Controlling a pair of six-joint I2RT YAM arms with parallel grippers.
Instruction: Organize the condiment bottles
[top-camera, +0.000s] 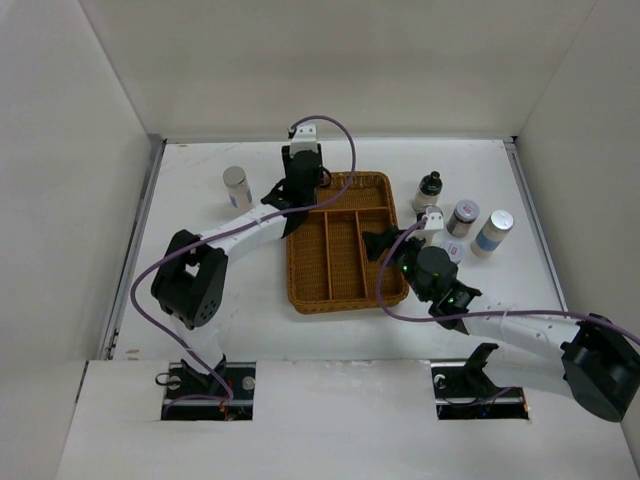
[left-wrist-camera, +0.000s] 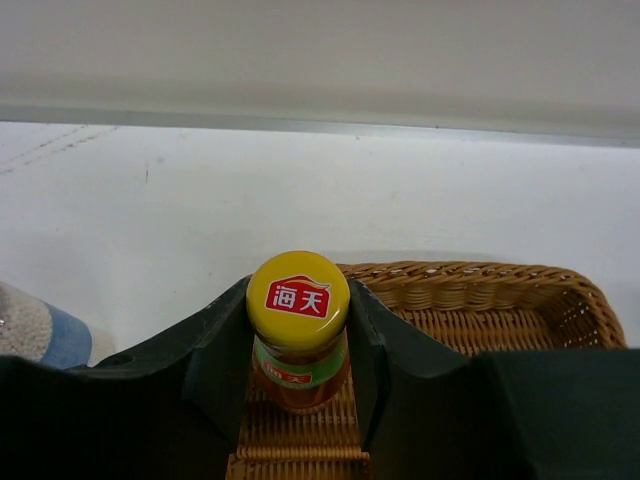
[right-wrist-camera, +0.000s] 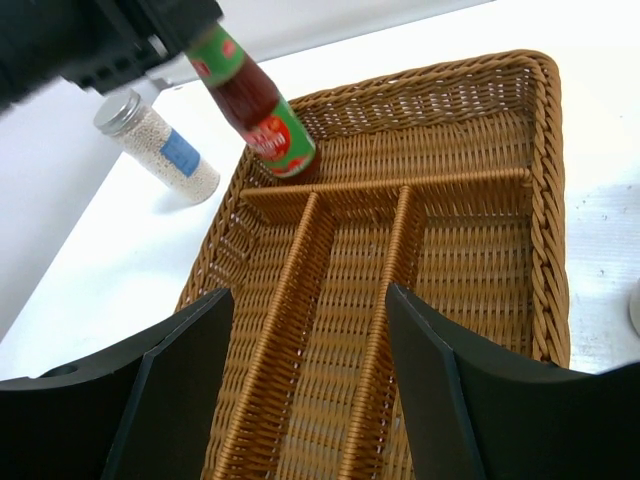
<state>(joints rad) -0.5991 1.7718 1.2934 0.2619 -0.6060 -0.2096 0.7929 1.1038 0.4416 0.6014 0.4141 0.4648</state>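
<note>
Bottle in hand: red sauce bottle with a yellow cap, tilted, its base down in the far-left corner of the wicker tray; whether it rests fully on the weave I cannot tell
Left jaws: left gripper clamped on that bottle just under the cap
Right jaws: right gripper apart and empty, hovering above the tray's long near slots
Tray contents: the wide far compartment holds only the red bottle; the three long slots show bare weave
Left of tray: one silver-lidded spice jar stands on the desk, apart from the tray
Right of tray: black-capped bottle, small jar, grey-lidded jar and white-and-blue jar stand near one another on the desk; the right arm may hide another
Done: by my judgement nothing is finished, the first bottle is only arriving
Left: release of the red bottle, then every other bottle outside the tray
</note>
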